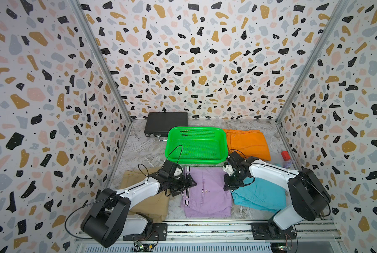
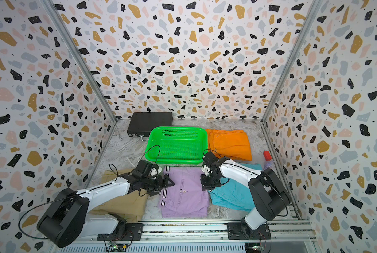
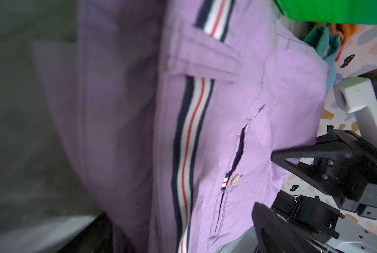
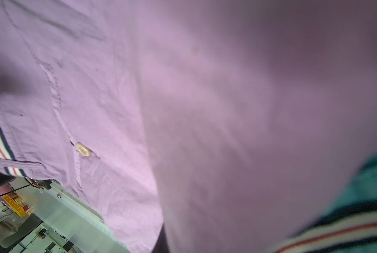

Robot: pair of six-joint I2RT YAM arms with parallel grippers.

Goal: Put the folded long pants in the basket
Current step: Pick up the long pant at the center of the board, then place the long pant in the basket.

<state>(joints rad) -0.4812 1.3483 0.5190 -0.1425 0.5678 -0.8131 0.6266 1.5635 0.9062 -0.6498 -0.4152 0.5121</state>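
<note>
Okay so, lilac pants [image 1: 207,197] flat on the bench [image 1: 143,151] just beside the green basket [image 1: 196,131], my left hand [image 1: 188,186] spread wide and empty over their striped edge, right hand [image 1: 228,187] clamped closed at the opposite edge, can't tell if it's got cloth

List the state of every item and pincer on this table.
basket, empty.
lilac pants, folded, on table, between the pincers.
tan pants, folded, on table.
turquoise pants, folded, on table.
orange pants, folded, beside basket.
black box, closed.
left pincer, open, at lilac pants' edge.
right pincer, shut, at lilac pants' opposite edge.
</note>
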